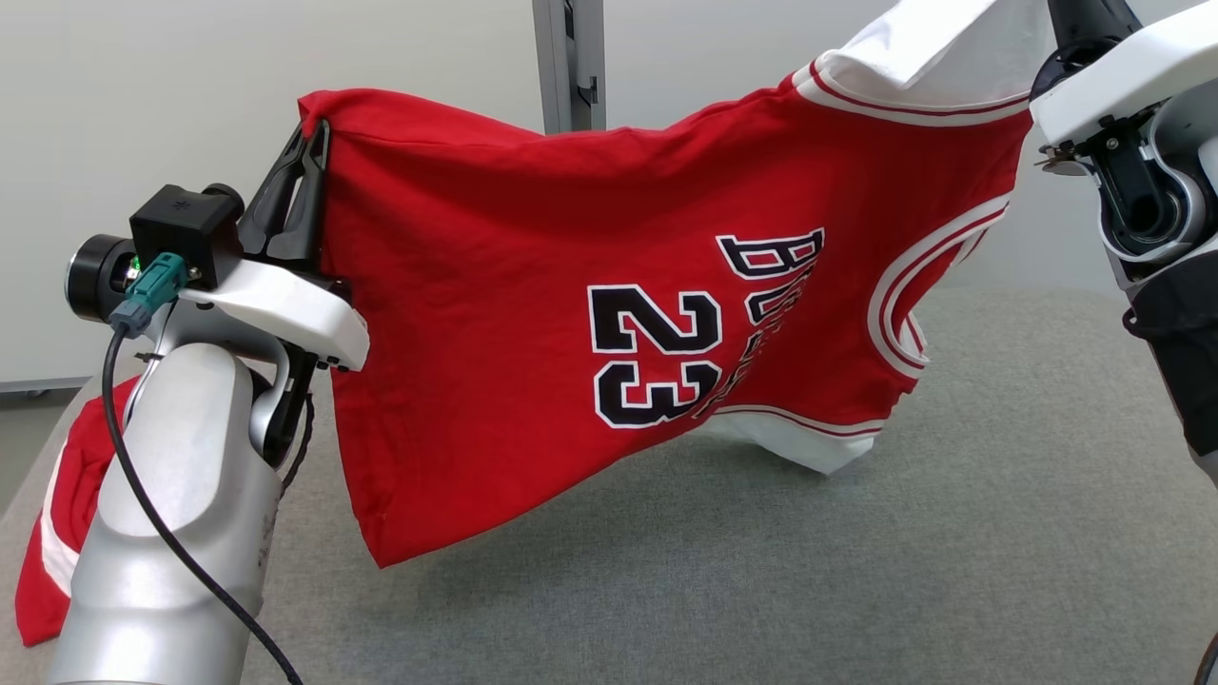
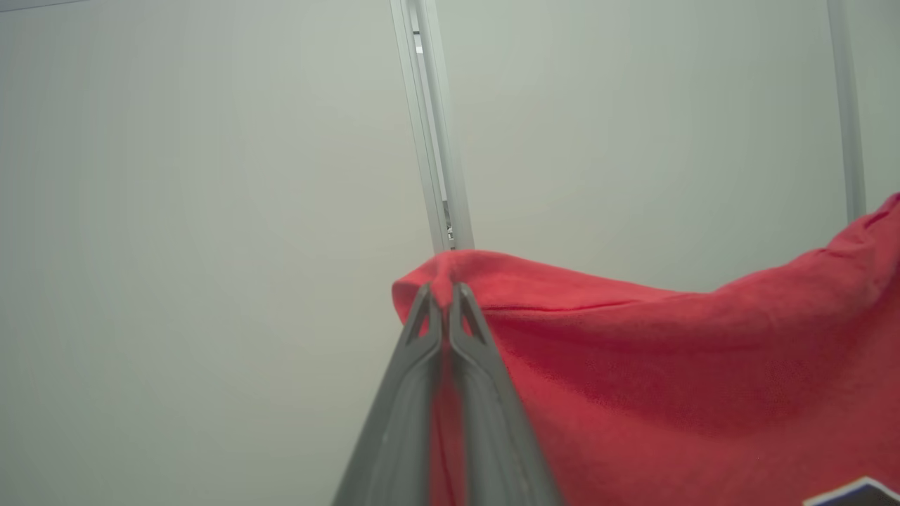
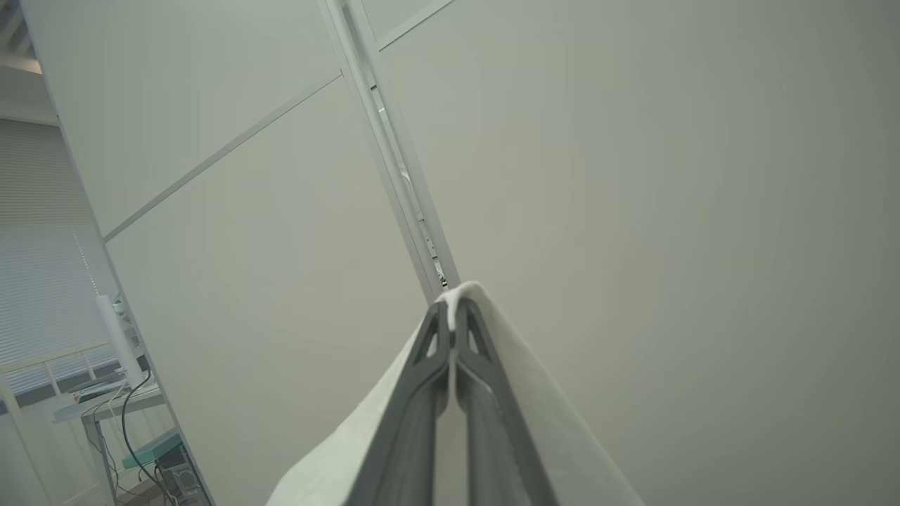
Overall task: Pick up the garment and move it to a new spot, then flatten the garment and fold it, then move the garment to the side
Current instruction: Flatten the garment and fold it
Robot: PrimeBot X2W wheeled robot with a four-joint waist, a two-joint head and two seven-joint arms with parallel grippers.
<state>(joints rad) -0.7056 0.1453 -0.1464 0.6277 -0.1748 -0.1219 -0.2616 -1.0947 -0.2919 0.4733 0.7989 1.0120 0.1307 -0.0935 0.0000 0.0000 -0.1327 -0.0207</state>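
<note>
Step, by the look of it: carry/spread. The pick is done, flatten and fold are not.

- Nearest: left forearm (image 1: 171,514), with a second red cloth (image 1: 57,533) lying on the counter (image 1: 952,571) behind it.
- Left gripper (image 1: 312,143) is clenched on the jersey's (image 1: 533,285) red top corner. The left wrist view shows cloth pinched between closed fingers.
- The jersey hangs in the air, stretched between both grippers, the "23" facing the head camera and turned sideways. The right end sits higher than the left.
- The low red corner and white bottom fold hang just over the counter. Can't tell if they touch.
- Right gripper (image 3: 453,309) is clamped on the white layer (image 1: 942,48) at the jersey's far upper end.
- Behind: plain wall (image 1: 190,114) with a metal post (image 1: 569,57).

Next move likely calls for lowering both arms together, keeping tension, laying the jersey flat on open counter clear of the red cloth, then letting go.
</note>
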